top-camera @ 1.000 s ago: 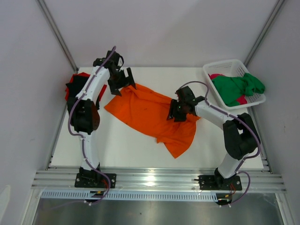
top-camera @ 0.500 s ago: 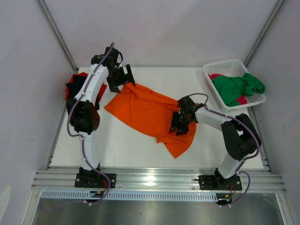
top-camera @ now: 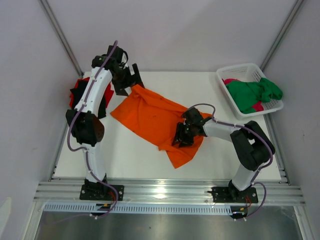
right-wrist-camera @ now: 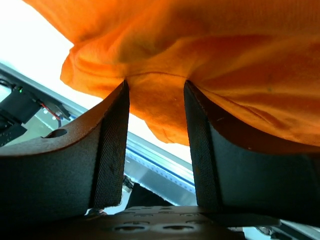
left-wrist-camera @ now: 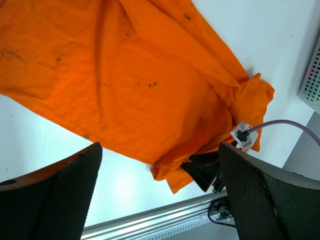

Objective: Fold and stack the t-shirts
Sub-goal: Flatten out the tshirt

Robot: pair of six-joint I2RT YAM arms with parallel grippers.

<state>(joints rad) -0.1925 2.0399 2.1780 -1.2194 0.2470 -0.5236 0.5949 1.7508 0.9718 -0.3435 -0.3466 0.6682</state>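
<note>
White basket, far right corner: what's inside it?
A green t-shirt fills the basket, spilling over its rim. Magenta-pink cloth peeks out beneath it. Anything lower is covered.

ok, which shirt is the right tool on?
The orange t-shirt, spread on the table, the right tool resting part open on it. The green t-shirt lies in the basket.

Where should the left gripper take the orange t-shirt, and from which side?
The far-left corner of the orange t-shirt, beside the open left gripper. Come from above, across the edge: the cloth lies flat on the table there, and the right gripper rests near the opposite end.
</note>
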